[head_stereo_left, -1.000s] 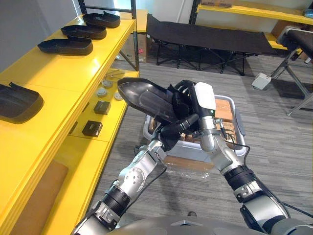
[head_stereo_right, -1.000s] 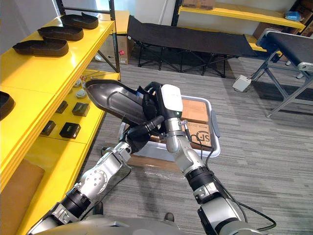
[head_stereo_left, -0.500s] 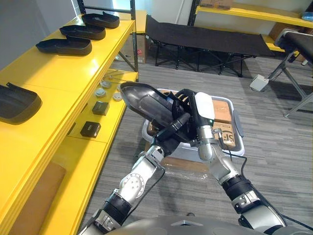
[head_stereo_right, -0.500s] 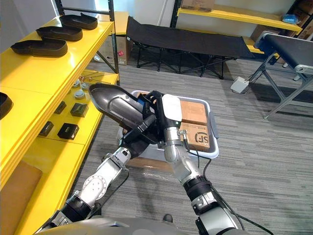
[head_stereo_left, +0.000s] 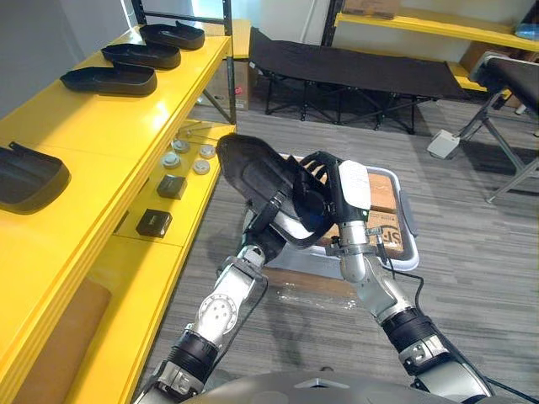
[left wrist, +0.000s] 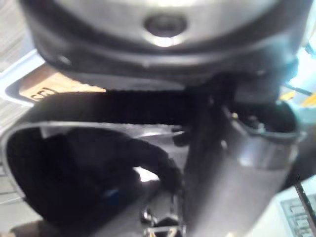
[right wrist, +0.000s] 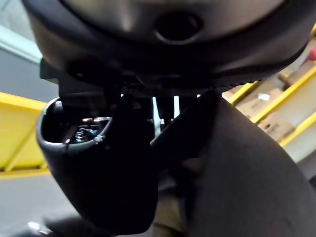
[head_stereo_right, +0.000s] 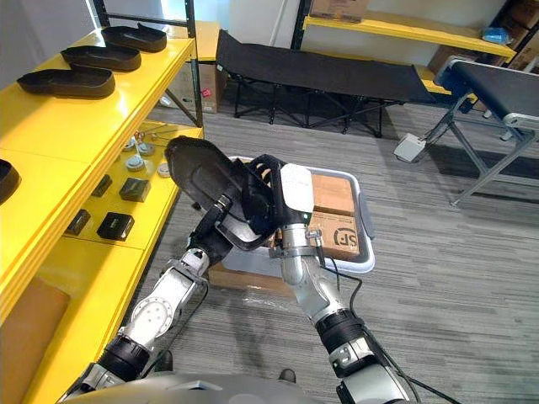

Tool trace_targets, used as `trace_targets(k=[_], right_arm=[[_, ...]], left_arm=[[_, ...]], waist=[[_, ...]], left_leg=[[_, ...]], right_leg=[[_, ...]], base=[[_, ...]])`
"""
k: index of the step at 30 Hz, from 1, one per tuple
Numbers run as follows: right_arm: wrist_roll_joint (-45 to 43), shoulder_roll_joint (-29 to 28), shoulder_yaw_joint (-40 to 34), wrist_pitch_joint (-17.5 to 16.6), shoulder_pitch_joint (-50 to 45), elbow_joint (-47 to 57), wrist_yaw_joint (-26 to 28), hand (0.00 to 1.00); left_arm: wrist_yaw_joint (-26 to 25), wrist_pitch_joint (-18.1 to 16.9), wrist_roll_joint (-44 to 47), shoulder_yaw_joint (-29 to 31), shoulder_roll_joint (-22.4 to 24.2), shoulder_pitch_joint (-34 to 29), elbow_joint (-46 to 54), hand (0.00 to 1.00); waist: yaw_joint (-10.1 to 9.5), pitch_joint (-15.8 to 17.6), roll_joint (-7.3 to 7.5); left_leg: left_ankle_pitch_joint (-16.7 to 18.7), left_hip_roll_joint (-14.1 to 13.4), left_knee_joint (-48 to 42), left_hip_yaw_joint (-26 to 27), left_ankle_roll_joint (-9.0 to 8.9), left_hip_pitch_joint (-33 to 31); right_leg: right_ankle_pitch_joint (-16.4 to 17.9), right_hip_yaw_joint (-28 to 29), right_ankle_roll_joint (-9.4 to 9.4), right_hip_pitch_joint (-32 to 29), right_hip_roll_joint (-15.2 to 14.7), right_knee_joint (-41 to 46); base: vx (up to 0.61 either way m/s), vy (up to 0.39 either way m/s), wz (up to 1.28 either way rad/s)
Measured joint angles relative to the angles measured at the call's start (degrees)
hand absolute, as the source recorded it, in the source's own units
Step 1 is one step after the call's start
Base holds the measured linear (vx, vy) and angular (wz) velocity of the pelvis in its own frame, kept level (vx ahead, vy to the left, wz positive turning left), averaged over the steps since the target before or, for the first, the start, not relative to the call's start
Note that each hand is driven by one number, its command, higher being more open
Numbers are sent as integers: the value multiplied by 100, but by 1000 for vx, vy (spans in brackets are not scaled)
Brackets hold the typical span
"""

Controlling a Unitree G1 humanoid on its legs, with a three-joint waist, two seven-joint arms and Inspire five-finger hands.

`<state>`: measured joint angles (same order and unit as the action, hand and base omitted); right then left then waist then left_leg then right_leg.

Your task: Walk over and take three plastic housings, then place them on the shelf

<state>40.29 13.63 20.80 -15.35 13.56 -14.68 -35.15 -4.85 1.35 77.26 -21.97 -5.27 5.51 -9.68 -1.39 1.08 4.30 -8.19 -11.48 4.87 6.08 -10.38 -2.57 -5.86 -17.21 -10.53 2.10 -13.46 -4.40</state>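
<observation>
Far left: the yellow shelf. On its top level a row of three housings is laid out at the far end, and a fourth housing is set near, at the left edge. A bare stretch of yellow is left between them. On the lower level small black boxes and round white parts are noted.

Centre: the carried housing, black plastic, is held in the air over the floor, just right of the shelf's lower level and tipped up toward the far left. It is gripped by the right hand only. The left hand is still closing on its near rim. The right hand is wrapped over its right end, fingers bent onto the shell.

Right: a grey crate is seen on the floor with cardboard boxes inside. A black folding cot stands far behind.

Step judged: transport of a picked housing, with placing not yet done. Next, a firm left-hand grip, a release by the right hand, a swing left and a lift to the top level are called for. The housing should be lowered flat onto the bare stretch, clear of its neighbours, and the left hand's grip released only once it is resting.
</observation>
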Motion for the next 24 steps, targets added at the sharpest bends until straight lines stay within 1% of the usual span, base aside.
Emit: trace_targets(k=[2,6,9,10,12,16,17,18,19,20,21,22,23,24], right_arm=[[57,-3,66,-145,-60,199,-27,0],[181,-5,56,-134,-64,189,-27,0],[178,-4,56,-132,-125,188,-48,0],[177,-2,57,-133,-135,188,-52,100],[177,2,57,-136,-136,192,-59,100],[163,41,173,-172,-142,194,-46,100],[86,57,257,-186,-159,194,-46,100],[-93,56,275,-203,-187,194,-30,100],[-158,50,271,-207,-216,203,-25,100],[-419,-13,264,-217,-302,259,-23,100],[-659,-92,255,-220,-437,399,-18,100],[-815,-130,241,-262,-501,470,-13,100],[-1075,-218,146,-323,-656,628,-3,100],[-1447,-329,-7,-496,-801,727,28,100]], left_arm=[[14,13,-115,57,1,1,-6,0],[44,45,-291,60,-23,0,-55,0],[172,145,-340,81,-27,0,-140,0],[175,136,-340,64,-27,1,-150,0],[175,90,-342,35,-27,1,-150,0],[175,-249,-397,-35,-30,15,-150,0],[175,-421,-572,-35,-30,29,-149,0],[174,-621,-894,-11,-34,60,-148,0],[173,-705,-1105,19,-35,70,-129,0],[77,-919,-1748,89,-34,64,-9,0],[-56,-1041,-2362,189,-34,55,244,0],[-132,-1098,-2676,266,-33,45,418,0],[-226,-1204,-3112,425,-24,37,776,0],[-318,-1347,-3603,617,0,-6,1132,0]], waist=[[-5,-11,16],[-34,-40,66],[-18,-57,90],[1,-66,103],[17,-69,108],[24,-70,109],[18,-71,109],[8,-71,109],[9,-72,107],[1,-72,106],[-7,-72,106],[-1,-72,105],[0,-71,104],[5,-67,98]], left_leg=[[0,0,0,6,0,1],[1,2,0,7,0,6],[1,0,-1,16,-1,9],[1,-2,-1,24,-2,9],[2,-4,-2,35,-3,10],[5,-6,-3,50,-6,11],[6,-6,-4,50,-7,12],[7,-5,-4,50,-7,12],[5,-1,-4,51,-7,13],[5,2,-4,52,-7,15],[6,3,-4,52,-7,16],[6,4,-5,54,-7,19],[8,5,-4,62,-10,38],[23,4,-4,80,-21,94]], right_leg=[[0,0,0,1,0,0],[1,-4,1,-13,0,-3],[3,-3,5,-21,0,-4],[3,0,5,-29,-1,-5],[3,4,5,-35,-1,-5],[2,13,5,-46,-1,-6],[2,13,5,-46,-1,-6],[2,13,5,-45,-1,-6],[2,13,5,-50,-1,-4],[5,13,10,-48,-1,-4],[10,12,19,-49,-1,-4],[11,13,20,-49,-1,-3],[12,13,22,-41,-1,-3],[17,23,25,-12,-2,-2]], base=[[0,0,0],[0,0,0],[0,0,0],[0,0,0],[0,0,-3],[0,0,-1],[0,0,0],[0,0,0],[0,0,0],[0,0,0],[0,0,0],[0,0,0],[0,0,-6],[0,0,-9]])
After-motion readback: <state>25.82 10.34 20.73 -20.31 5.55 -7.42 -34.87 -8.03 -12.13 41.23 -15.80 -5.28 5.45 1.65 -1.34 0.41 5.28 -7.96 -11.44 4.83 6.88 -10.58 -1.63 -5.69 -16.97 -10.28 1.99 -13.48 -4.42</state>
